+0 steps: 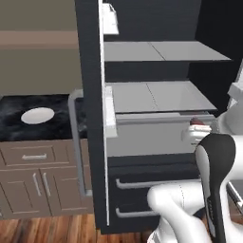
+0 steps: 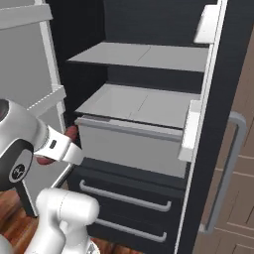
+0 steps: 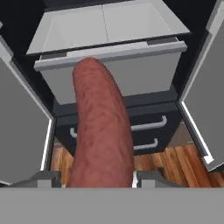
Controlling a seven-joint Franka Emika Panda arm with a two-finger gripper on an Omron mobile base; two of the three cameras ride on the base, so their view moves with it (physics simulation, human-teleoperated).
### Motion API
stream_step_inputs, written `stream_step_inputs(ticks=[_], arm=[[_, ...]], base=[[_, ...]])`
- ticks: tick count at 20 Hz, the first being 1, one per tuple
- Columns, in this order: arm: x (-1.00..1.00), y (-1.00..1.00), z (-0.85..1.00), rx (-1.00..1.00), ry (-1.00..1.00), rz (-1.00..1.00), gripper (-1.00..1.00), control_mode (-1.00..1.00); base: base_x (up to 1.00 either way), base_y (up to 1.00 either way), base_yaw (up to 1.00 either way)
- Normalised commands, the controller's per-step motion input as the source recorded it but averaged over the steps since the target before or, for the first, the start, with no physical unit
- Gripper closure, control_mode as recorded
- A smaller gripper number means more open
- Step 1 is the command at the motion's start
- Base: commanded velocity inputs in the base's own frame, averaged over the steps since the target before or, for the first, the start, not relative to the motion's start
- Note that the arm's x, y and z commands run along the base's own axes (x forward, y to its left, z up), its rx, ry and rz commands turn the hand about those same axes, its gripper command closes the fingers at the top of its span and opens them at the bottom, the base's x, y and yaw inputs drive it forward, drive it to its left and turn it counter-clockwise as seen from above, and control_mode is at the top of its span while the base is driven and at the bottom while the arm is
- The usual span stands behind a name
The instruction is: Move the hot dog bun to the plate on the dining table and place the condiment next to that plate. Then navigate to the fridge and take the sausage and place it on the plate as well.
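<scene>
The tool (image 3: 99, 177) is clamped on the slim reddish-brown sausage (image 3: 99, 131), which juts out from between its fingertips in front of the tall matte black fridge (image 2: 149, 198) — both doors swung wide, grey shelves bare, a pale drawer (image 2: 130, 144) below them. A small plain white plate (image 1: 37, 115) lies on the black marbled countertop (image 1: 19, 128) beside the fridge.

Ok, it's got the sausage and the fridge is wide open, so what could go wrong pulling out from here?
The sausage sticks far out beyond the gripper, held near its middle, so it may slip or pivot. One end points toward the grey drawer and could bump it. Both fridge doors flank the hand, so a wide swing may clip one.
</scene>
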Motion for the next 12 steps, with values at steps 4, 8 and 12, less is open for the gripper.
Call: stream_step_inputs(ticks=[4,8,12], arm=[[0.0,0.0,0.0,0.0,0.0,0.0,1.0,1.0],[0.0,0.0,0.0,0.0,0.0,0.0,1.0,1.0],[0.0,0.0,0.0,0.0,0.0,0.0,1.0,1.0]], base=[[-1.0,-0.01,0.45],[-0.91,0.0,0.51],[-0.54,0.11,0.62]])
